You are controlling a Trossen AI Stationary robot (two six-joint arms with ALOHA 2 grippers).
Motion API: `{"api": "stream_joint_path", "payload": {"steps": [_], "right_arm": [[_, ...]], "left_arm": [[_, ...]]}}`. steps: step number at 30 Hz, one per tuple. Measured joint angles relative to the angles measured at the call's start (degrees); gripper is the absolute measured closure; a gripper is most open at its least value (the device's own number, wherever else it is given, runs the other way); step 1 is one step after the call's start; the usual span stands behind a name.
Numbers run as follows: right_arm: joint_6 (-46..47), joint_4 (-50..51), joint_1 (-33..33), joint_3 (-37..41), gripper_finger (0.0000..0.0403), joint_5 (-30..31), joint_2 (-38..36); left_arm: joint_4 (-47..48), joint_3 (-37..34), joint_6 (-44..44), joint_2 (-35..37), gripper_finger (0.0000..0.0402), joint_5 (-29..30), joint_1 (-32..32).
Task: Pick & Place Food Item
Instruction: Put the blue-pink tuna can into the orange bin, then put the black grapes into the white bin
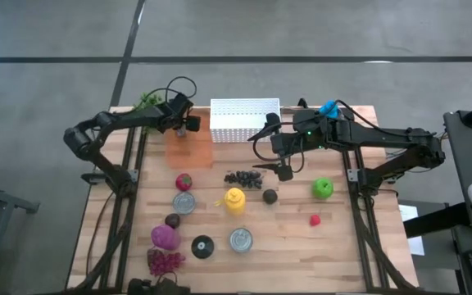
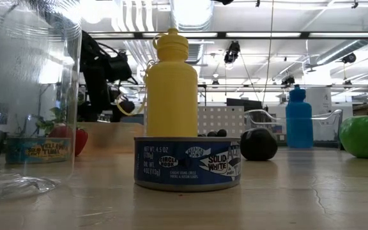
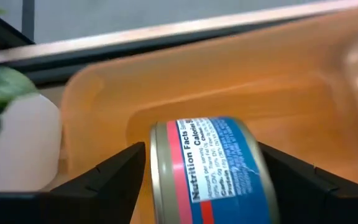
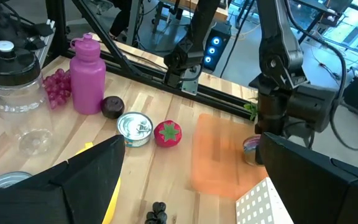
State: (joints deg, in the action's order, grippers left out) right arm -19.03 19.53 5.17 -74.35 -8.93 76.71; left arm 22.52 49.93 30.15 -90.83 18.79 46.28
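Observation:
A tin can with a blue and red label (image 3: 213,168) sits between the fingers of my left gripper (image 3: 204,180), which is part open around it over the orange bin (image 3: 278,81) at the table's far left (image 1: 188,124). The right wrist view shows the can (image 4: 252,149) at the bin's (image 4: 219,155) far side, under the left arm. Whether the can touches the bin's floor, I cannot tell. My right gripper (image 1: 283,168) is open and empty above the table's middle, near the dark grapes (image 1: 242,177). My left gripper has the can between its two parted fingers, one finger (image 3: 114,177) by the can's rimmed end (image 3: 157,168) and the other (image 3: 297,183) at the opposite end. The can lies crosswise between the fingers, with its label side facing the wrist camera, over the orange bin.
A white perforated basket (image 1: 245,120) stands beside the bin. A yellow bottle (image 1: 235,201), two tin cans (image 1: 184,202) (image 1: 241,240), a red strawberry (image 1: 184,181), a green apple (image 1: 323,188), a dark avocado (image 1: 270,195), a magenta bottle (image 1: 165,237) and red grapes (image 1: 164,261) lie on the table.

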Motion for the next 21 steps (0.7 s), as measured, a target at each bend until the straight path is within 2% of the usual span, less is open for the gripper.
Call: {"api": "stream_joint_path", "payload": {"steps": [7, 16, 21], "right_arm": [[0.00, 0.02, -0.02, 0.00, 0.0032, 0.00, 0.00], [0.62, 0.09, 0.00, 0.00, 0.0032, 0.00, 0.00], [0.61, 0.09, 0.00, 0.00, 0.0032, 0.00, 0.00]], "left_arm": [[0.02, 0.00, -0.48, 5.91, 0.0103, 0.00, -0.02], [0.48, -0.02, -7.38, 15.17, 0.0104, -0.42, -0.33], [3.44, -0.06, -7.86, 20.45, 0.0110, -0.44, -2.06]]}}
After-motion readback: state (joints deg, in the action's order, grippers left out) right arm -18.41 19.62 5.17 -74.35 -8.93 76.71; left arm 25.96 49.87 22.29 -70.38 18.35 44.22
